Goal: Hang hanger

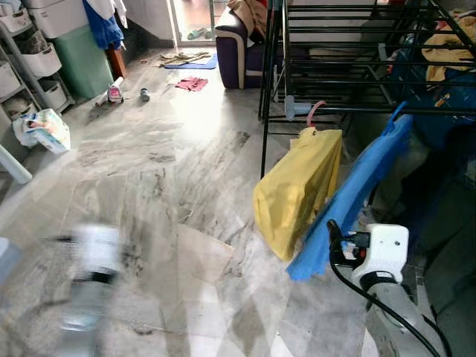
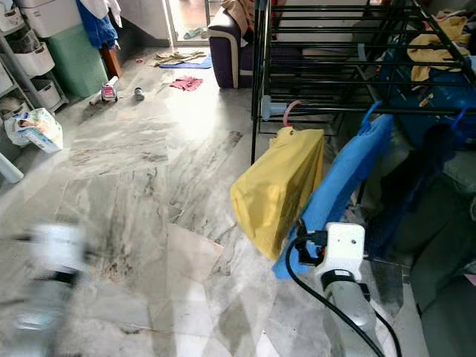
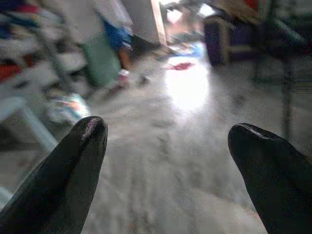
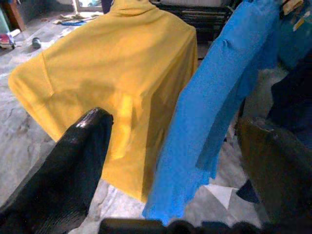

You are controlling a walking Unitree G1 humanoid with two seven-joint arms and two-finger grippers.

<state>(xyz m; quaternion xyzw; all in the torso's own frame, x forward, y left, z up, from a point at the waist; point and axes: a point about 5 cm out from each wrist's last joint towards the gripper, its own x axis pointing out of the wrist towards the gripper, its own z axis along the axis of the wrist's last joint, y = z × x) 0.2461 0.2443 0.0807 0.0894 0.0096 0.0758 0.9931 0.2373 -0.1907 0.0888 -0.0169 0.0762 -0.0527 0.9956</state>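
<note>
Right wrist view gives us our right end effector with its fingers spread wide and holding nothing, the yellow garment and the blue garment hanging just beyond the tips. Past them, the pink hanger carrying the yellow garment hooks on a rail of the black drying rack. Our left end effector is also wide apart and unloaded, over the marble floor, well apart from the rack.
</note>
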